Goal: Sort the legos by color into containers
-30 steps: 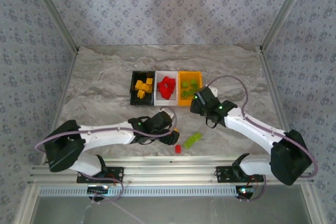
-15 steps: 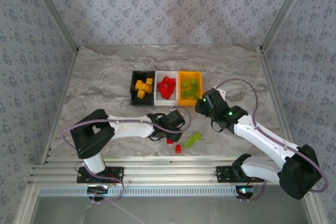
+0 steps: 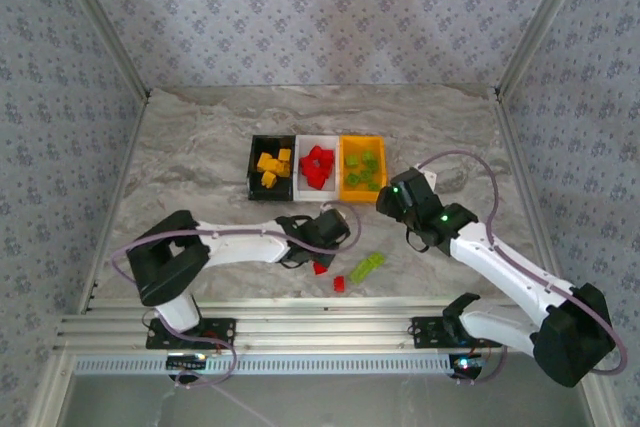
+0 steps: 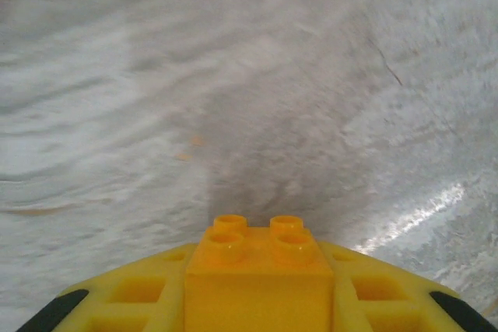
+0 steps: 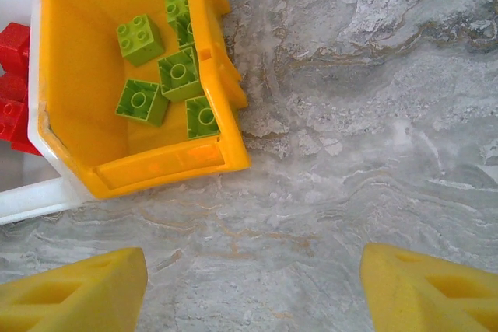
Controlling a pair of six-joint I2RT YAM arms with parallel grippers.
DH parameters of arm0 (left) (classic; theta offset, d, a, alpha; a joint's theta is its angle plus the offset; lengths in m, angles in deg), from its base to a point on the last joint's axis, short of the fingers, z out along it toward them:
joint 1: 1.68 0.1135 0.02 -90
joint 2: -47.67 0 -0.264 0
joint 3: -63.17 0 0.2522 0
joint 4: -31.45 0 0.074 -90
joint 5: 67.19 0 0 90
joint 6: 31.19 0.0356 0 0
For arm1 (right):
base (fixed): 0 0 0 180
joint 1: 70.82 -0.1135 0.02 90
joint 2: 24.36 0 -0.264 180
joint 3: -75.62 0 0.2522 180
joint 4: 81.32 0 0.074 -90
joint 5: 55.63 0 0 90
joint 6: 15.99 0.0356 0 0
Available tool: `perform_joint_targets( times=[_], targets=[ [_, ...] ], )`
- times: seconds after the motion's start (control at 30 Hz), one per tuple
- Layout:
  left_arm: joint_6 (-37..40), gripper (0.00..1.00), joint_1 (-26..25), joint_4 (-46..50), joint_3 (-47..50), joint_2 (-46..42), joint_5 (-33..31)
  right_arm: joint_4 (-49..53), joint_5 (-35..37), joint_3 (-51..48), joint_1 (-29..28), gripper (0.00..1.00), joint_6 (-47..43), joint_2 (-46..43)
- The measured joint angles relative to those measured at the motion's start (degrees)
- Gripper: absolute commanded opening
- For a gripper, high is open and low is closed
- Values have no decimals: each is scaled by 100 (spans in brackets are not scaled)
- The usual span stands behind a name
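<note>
Gripping a yellow-orange lego (image 4: 258, 250), studs pointing forward, the left end effector (image 4: 261, 289) is clenched on it low over the table (image 4: 233, 75). In the top view the black container (image 3: 252, 167) holding the yellow bricks sits at upper left of it. A shallow hold could let the brick slip, and a short carry could land it in the white container (image 3: 318, 139). The right end effector (image 5: 253, 293) hangs released to the right of the orange container (image 5: 167, 162).
</note>
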Motion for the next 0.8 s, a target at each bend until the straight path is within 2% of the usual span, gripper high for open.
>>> perform_joint_targets(
  times=[0.17,0.23,0.33,0.43,0.57,0.8],
  targets=[
    [-57,26,804,96,151,-1231,-245,-2,0,-33,0,74,0,-59],
    [-131,26,1320,74,149,-1714,-243,-2,0,-61,0,74,2,-74],
    [-232,27,2124,2,127,-1987,-149,-11,-2,-98,0,74,4,-74],
    [-251,26,2726,22,-125,-1698,-61,-20,-2,-122,0,74,17,-74],
    [-295,26,3235,20,-688,-957,201,-24,-2,-122,0,74,20,-74],
    [-330,27,3633,90,-1725,291,413,-33,-33,-160,-2,74,20,-74]
  ],
)
